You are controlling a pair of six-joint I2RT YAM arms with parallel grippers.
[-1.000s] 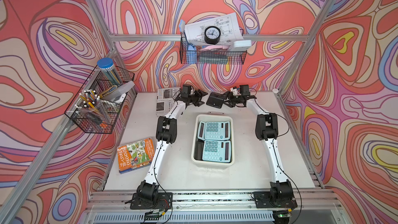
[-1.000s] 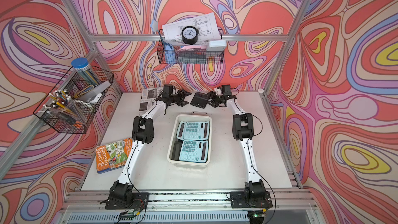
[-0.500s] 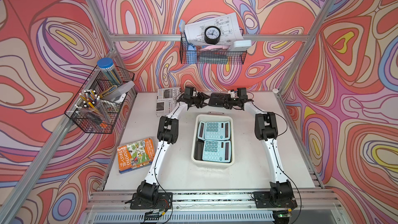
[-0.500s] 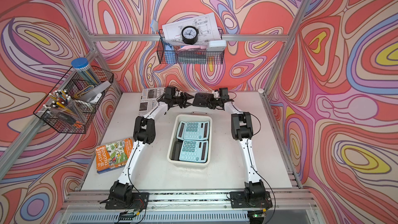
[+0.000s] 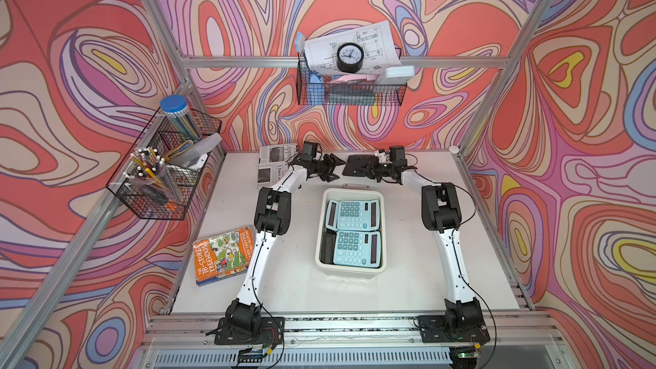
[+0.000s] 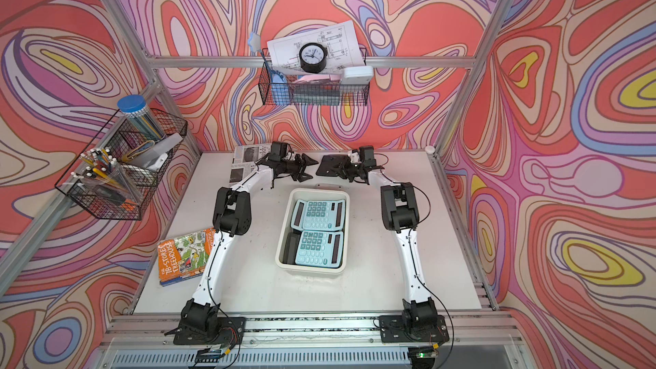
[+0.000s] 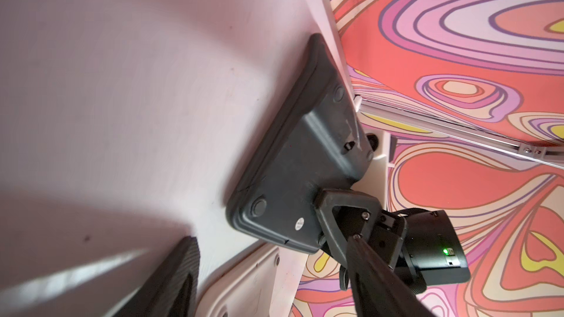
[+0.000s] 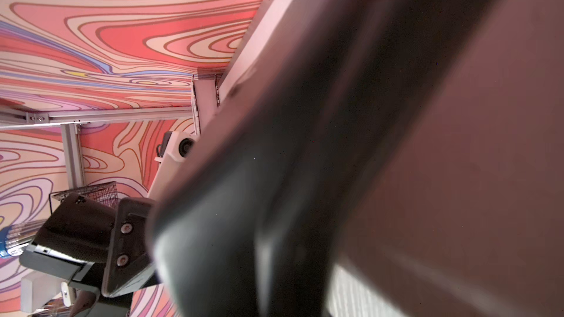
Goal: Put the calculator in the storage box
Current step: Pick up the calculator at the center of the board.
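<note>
A black calculator (image 5: 356, 165) (image 6: 328, 165) lies back side up at the far middle of the table, behind the storage box. My right gripper (image 5: 373, 172) (image 6: 346, 172) is shut on its right edge; in the left wrist view one finger (image 7: 328, 208) lies over the calculator (image 7: 299, 172). I cannot tell whether it rests on the table. My left gripper (image 5: 336, 169) (image 7: 274, 297) stands open just left of it, holding nothing. The cream storage box (image 5: 319, 243) (image 6: 280, 243) holds at least three teal calculators (image 5: 353, 212). The calculator (image 8: 274, 178) fills the right wrist view, blurred.
A folded newspaper (image 5: 273, 165) lies at the far left of the table. An orange book (image 5: 223, 255) sits at the front left. Black wire baskets hang on the left wall (image 5: 167, 172) and the back wall (image 5: 349, 92). The back wall stands close behind both grippers.
The right gripper has closed on the calculator's right edge. The left gripper has moved right, up to the calculator's left end, narrowed and opened again. The calculator has shifted slightly right.
</note>
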